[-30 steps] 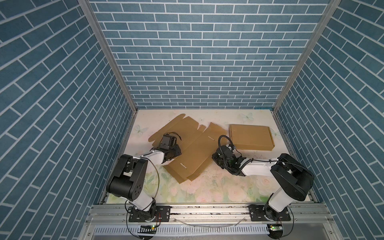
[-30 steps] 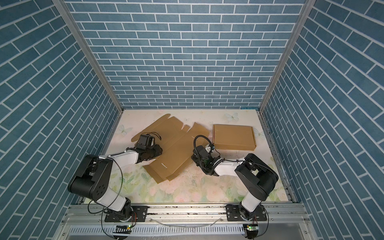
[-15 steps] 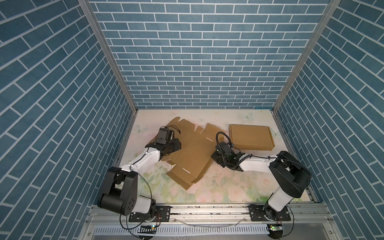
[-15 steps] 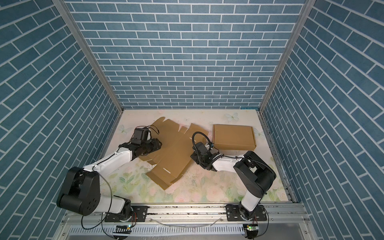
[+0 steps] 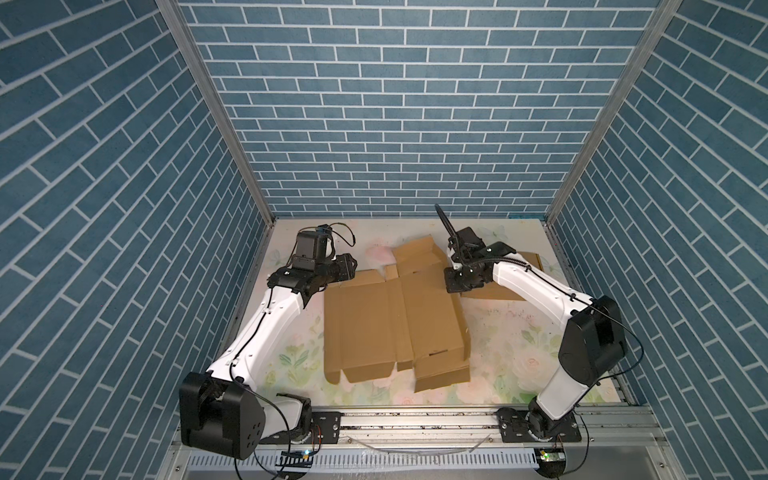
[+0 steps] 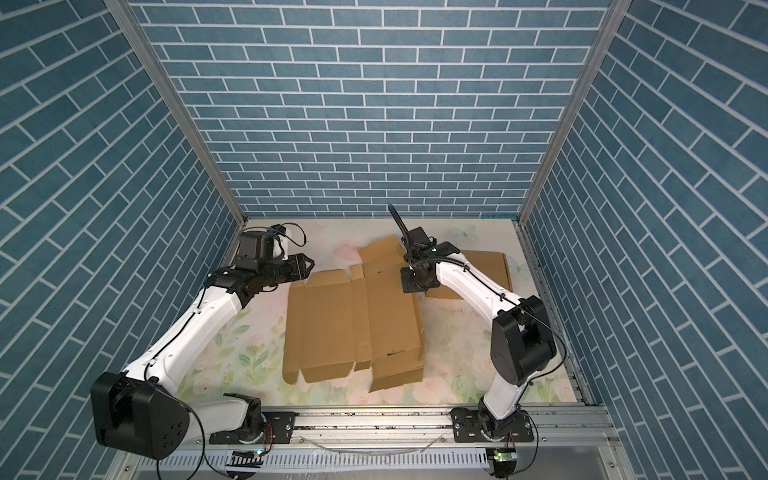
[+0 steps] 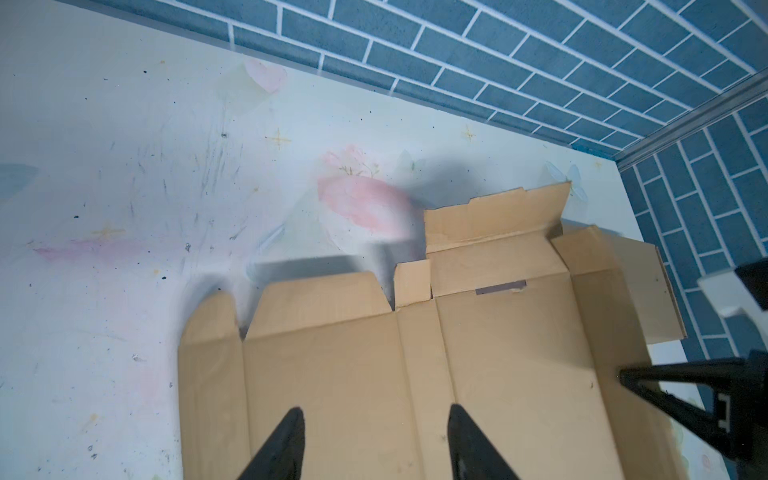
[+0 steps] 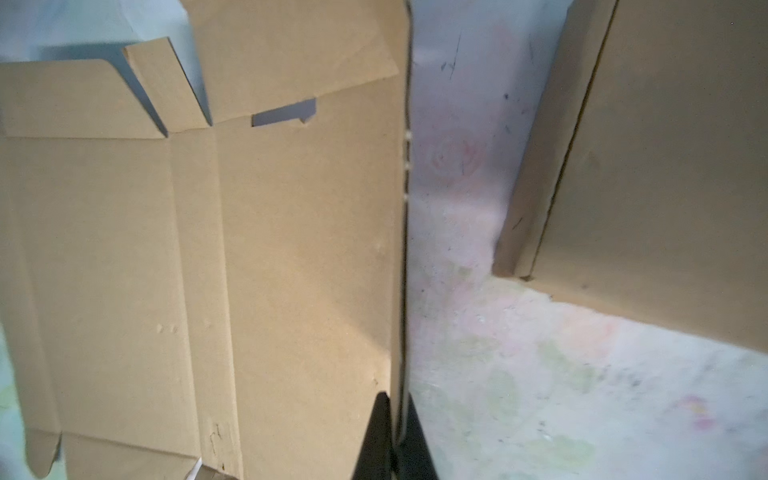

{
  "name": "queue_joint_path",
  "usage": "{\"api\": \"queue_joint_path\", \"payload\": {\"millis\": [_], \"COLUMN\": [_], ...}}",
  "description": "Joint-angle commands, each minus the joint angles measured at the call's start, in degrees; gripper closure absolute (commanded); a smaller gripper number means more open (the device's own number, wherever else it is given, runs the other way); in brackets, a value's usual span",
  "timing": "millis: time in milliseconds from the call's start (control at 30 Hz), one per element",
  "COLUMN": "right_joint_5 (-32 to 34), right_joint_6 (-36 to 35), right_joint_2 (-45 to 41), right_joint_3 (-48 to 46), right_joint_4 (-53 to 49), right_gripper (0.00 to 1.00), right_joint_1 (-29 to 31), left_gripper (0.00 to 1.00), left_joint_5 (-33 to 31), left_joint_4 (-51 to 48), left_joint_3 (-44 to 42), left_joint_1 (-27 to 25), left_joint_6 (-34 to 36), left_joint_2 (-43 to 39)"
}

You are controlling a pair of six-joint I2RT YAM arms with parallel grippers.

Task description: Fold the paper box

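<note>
- On the middle of the pale flower-print table (image 5: 519, 332) sits the flat brown cardboard box blank (image 5: 395, 328). It's opened right out, with the creases running front to back and little flaps sticking off the near and far ends in both top views.
- The far flap (image 7: 494, 220) on the blank's right half looks bent up a bit instead of lying flat.
- The right claw (image 8: 396, 397) is pinched tight on the blank's right-hand edge, up near the far corner. In the right wrist view the thin cardboard edge runs straight in between the two black fingers (image 8: 376, 436).
- The left claw (image 7: 376, 415) hangs over the far left part of the blank with a medium gap between its fingers. Nothing's in it, just cardboard underneath, and the tips are well clear of the sheet.
- A second brown cardboard box (image 6: 490, 266), already folded shut, lies at the far right of the table just beside the blank. The right arm hides most of it in both top views.
- Blue brick-pattern walls (image 5: 395, 124) close the table in on three sides.
</note>
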Motion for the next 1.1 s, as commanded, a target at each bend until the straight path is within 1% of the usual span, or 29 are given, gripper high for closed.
{"api": "queue_joint_path", "payload": {"millis": [0, 100, 233, 367, 433, 500, 633, 700, 767, 833, 933, 1000, 1067], "right_joint_5": [11.2, 15.3, 20.0, 23.8, 26.2, 27.1, 28.6, 29.4, 30.5, 30.3, 29.6, 29.6, 30.1], "right_joint_6": [-18.5, -24.1, -34.4, -42.8, -46.0, -49.3, -56.7, -59.9, -62.9, -63.4, -64.7, -66.5, -66.8], "right_joint_2": [4.8, 7.8, 9.7, 11.6, 12.3, 12.3, 11.3, 10.6, 9.2, 8.4, 7.1, 6.4, 6.3], "right_joint_3": [9.4, 17.9, 24.3, 28.8, 30.4, 31.2, 28.0, 24.0, 17.9, 14.6, 10.8, 7.8, 7.0], "right_joint_4": [-13.9, -15.7, -14.7, -15.0, -14.2, -12.4, -5.3, -0.4, 7.1, 11.3, 15.3, 19.0, 20.4], "right_gripper": [1.00, 1.00, 1.00, 1.00, 1.00, 1.00, 1.00, 1.00, 1.00, 1.00, 1.00, 1.00, 1.00], "right_joint_1": [0.2, 0.6, 3.6, 6.9, 8.3, 9.6, 12.3, 13.2, 13.9, 13.9, 14.2, 14.5, 14.6], "left_gripper": [0.43, 0.43, 0.44, 0.44, 0.44, 0.44, 0.43, 0.42, 0.41, 0.38, 0.32, 0.30, 0.27], "left_joint_5": [2.2, 2.8, 4.6, 7.8, 8.2, 8.2, 7.8, 7.7, 7.9, 8.8, 7.3, 7.9, 8.5], "left_joint_4": [-1.1, -0.9, -0.6, 1.5, 1.3, 1.0, 0.3, 0.5, 1.2, 2.4, 4.7, 7.0, 9.3], "left_joint_3": [-0.2, -0.1, -0.2, -1.2, -0.9, -0.8, -0.7, -1.3, -2.2, -3.3, -5.8, -7.2, -7.5], "left_joint_1": [0.1, 0.2, 1.7, 4.8, 5.6, 6.2, 7.1, 7.0, 7.0, 6.2, 2.8, 2.3, 1.5], "left_joint_6": [1.6, 1.9, 1.3, -1.0, -0.8, -0.5, 1.2, 1.2, 0.8, 0.1, 1.2, 0.1, -0.2], "left_joint_2": [-1.6, -2.3, -2.4, -3.4, -4.0, -4.6, -5.4, -5.5, -5.2, -5.1, -5.0, -4.5, -3.7]}}
